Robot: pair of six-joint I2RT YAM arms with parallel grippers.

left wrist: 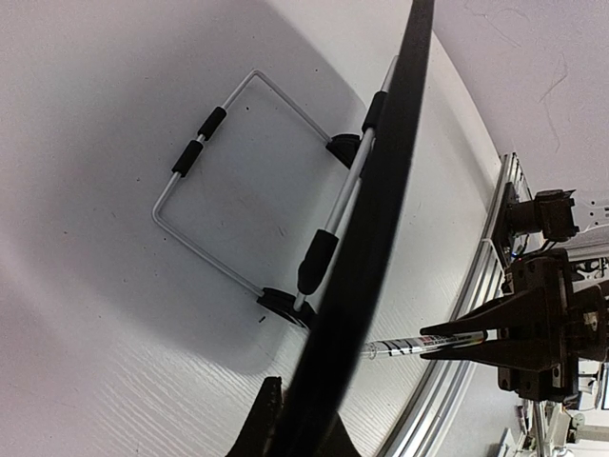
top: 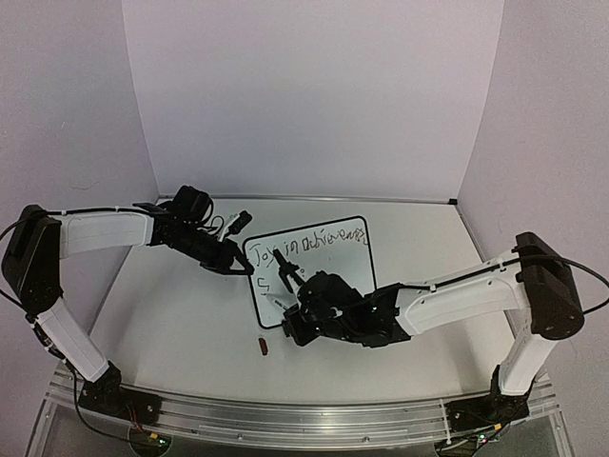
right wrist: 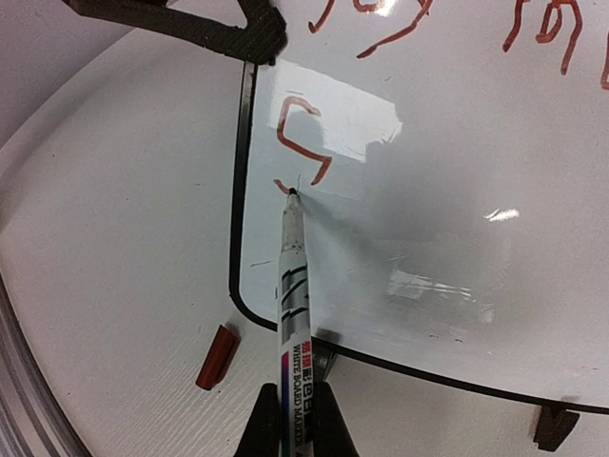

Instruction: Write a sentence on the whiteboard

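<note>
On bench (top: 181,324), propped up: whiteboard (top: 328,271), left edge pinched in closed left tool (top: 245,268); before its near-left corner, right tool (right wrist: 295,433) clamped tight on marker (right wrist: 292,276), tip touching board under red writing (top: 314,241).

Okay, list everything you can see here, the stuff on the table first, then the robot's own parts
whiteboard: one, white with a black frame and red writing, propped up mid-table
marker: one, white barrel, tip at the whiteboard's lower left
cap: one, red, lying on the table by the whiteboard's near corner
stand: one, silver wire with black sleeves, behind the whiteboard
table: one, white, under everything
rail: one, silver, along the table's near edge
left gripper: one, black, shut on the whiteboard's left edge
right gripper: one, black, shut on the marker
</note>
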